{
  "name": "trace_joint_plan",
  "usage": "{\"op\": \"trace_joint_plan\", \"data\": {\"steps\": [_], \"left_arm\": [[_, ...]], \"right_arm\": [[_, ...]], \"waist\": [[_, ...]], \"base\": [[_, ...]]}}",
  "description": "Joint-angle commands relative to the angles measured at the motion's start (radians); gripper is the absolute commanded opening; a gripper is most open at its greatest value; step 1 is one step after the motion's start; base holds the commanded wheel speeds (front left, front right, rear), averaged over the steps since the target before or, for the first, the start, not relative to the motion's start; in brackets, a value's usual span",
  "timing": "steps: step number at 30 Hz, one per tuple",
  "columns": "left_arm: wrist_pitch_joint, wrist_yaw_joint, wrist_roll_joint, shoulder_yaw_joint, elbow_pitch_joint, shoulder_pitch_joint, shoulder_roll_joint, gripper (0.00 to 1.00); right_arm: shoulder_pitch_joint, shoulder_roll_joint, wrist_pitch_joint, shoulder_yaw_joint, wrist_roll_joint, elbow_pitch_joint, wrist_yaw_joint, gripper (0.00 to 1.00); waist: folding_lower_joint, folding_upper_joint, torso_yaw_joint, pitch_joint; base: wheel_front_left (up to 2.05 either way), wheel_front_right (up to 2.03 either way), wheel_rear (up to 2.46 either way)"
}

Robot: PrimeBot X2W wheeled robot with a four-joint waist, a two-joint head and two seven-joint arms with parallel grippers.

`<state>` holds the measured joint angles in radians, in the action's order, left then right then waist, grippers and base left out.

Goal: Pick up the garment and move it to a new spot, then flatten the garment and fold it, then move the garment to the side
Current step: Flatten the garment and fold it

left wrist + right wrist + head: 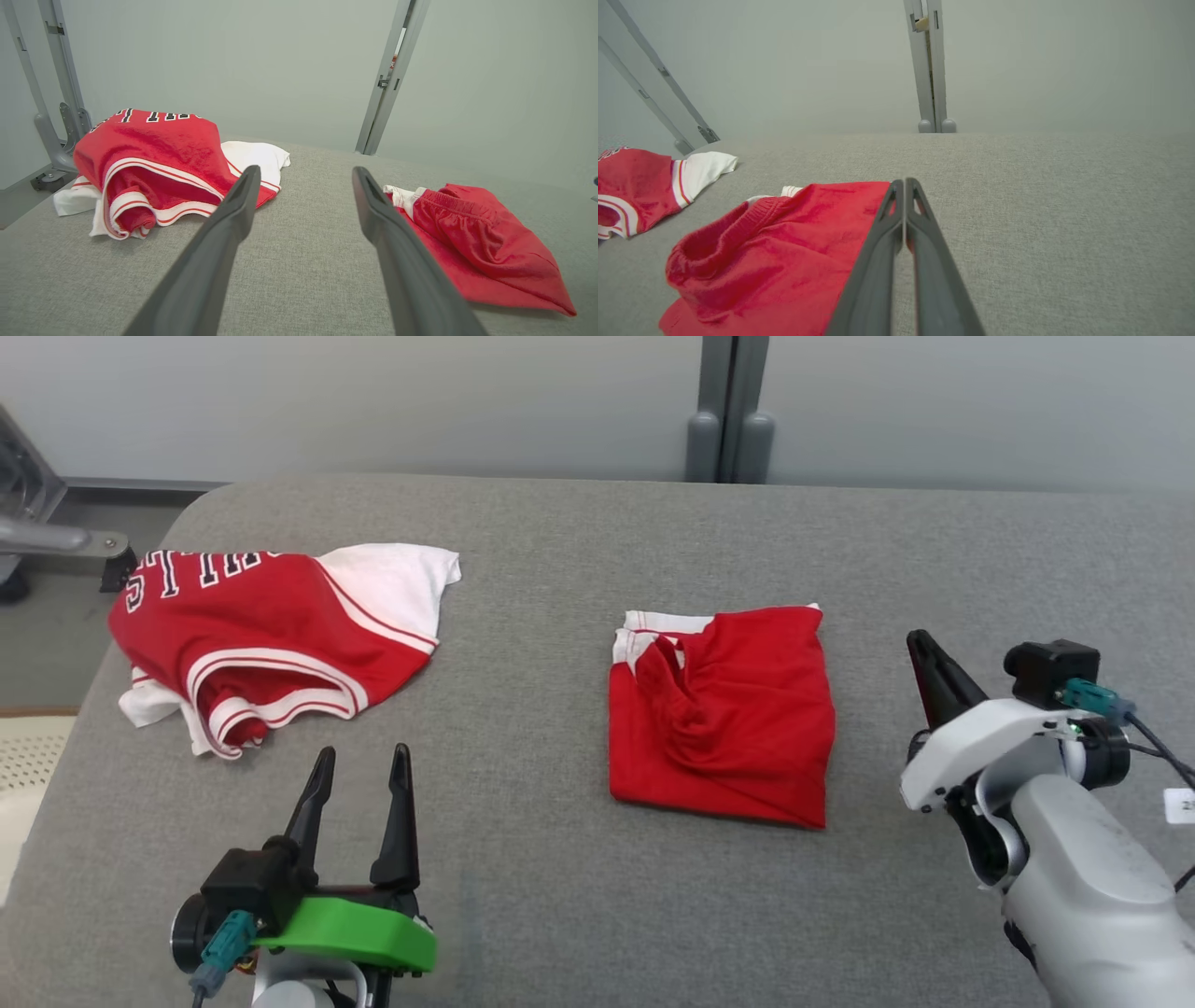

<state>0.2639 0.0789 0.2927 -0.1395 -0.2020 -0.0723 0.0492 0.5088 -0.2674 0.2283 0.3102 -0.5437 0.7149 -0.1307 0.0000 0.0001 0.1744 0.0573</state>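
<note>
At the middle of the grey table [560,877] lies the red garment [724,719], folded into a rough square, with a bunched waistband and a white edge at its far left corner. To its right, clear of the cloth, the right gripper [924,649] has its two dark fingers pressed together on nothing. Nearer and to the left, the left gripper [363,756] stands spread wide and empty, and a red-and-white jersey [271,616] lies crumpled at the table's far left.
</note>
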Motion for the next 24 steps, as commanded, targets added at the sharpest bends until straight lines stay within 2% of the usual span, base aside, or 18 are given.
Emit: {"op": "trace_joint_plan", "data": {"steps": [1, 7, 14, 18, 22, 24], "left_arm": [[0.0, -0.002, 0.003, -0.003, 0.0, -0.014, 0.003, 1.0], [0.0, -0.007, 0.011, -0.011, -0.004, -0.009, 0.002, 1.0], [0.0, -0.003, 0.007, -0.012, -0.002, -0.015, 0.002, 1.0], [0.0, -0.002, 0.004, -0.012, -0.004, -0.02, 0.002, 1.0], [0.0, -0.001, 0.0, -0.011, -0.011, -0.024, 0.002, 1.0], [0.0, -0.002, -0.004, -0.007, -0.011, -0.024, 0.002, 1.0]], "right_arm": [[0.023, 0.022, 0.012, 0.004, 0.029, 0.046, 0.0, 0.0], [0.099, 0.109, 0.023, 0.032, 0.146, 0.263, 0.0, 0.0], [0.154, 0.191, 0.033, 0.079, 0.168, 0.402, 0.0, 0.0], [0.159, 0.211, 0.034, 0.154, 0.144, 0.417, 0.0, 0.0], [0.112, 0.217, -0.002, 0.332, 0.017, 0.295, 0.0, 0.0], [0.126, 0.21, 0.006, 0.38, -0.044, 0.263, 0.001, 0.0]], "waist": [[0.0, -0.0001, 0.046, 0.002], [0.0, -0.0001, 0.135, 0.01], [0.0, -0.0001, 0.202, 0.026], [0.0, -0.0001, 0.212, 0.032], [0.0, -0.0001, 0.21, 0.027], [0.0, -0.0001, 0.199, 0.022]], "base": [[0.0, 0.0, 0.0], [0.0, 0.0, 0.0], [0.0, 0.0, 0.0], [0.0, 0.0, 0.0], [0.0, 0.0, 0.0], [0.0, 0.0, 0.0]]}}
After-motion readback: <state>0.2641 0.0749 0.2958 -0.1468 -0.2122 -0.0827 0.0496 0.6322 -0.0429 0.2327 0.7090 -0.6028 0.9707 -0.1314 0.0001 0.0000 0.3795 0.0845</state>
